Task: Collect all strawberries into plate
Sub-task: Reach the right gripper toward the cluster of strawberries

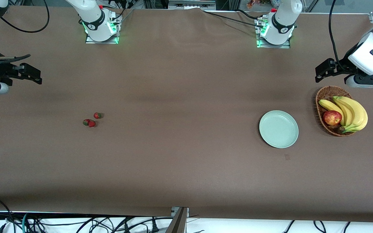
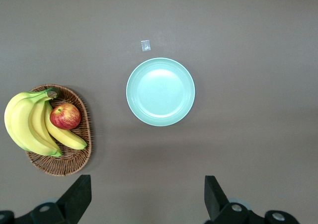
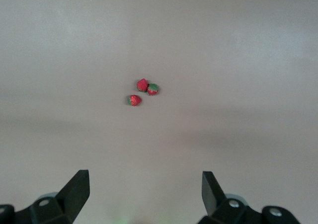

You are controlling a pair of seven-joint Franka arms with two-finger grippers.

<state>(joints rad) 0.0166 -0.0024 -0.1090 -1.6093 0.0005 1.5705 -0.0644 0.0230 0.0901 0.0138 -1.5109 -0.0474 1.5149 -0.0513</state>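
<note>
Three small red strawberries with green caps lie close together on the brown table toward the right arm's end: one (image 1: 98, 115) and a touching pair (image 1: 89, 123). They show in the right wrist view (image 3: 142, 85), (image 3: 153, 89), (image 3: 134, 100). The empty mint-green plate (image 1: 278, 129) sits toward the left arm's end and shows in the left wrist view (image 2: 160, 91). My right gripper (image 1: 34, 75) (image 3: 145, 179) is open and empty, up high at its end of the table. My left gripper (image 1: 323, 70) (image 2: 147, 184) is open and empty, high beside the basket.
A brown wicker basket (image 1: 324, 97) (image 2: 74, 159) with bananas (image 1: 351, 113) and a red apple (image 1: 332, 117) stands beside the plate at the left arm's end. A small tape mark (image 1: 287, 157) lies nearer the front camera than the plate.
</note>
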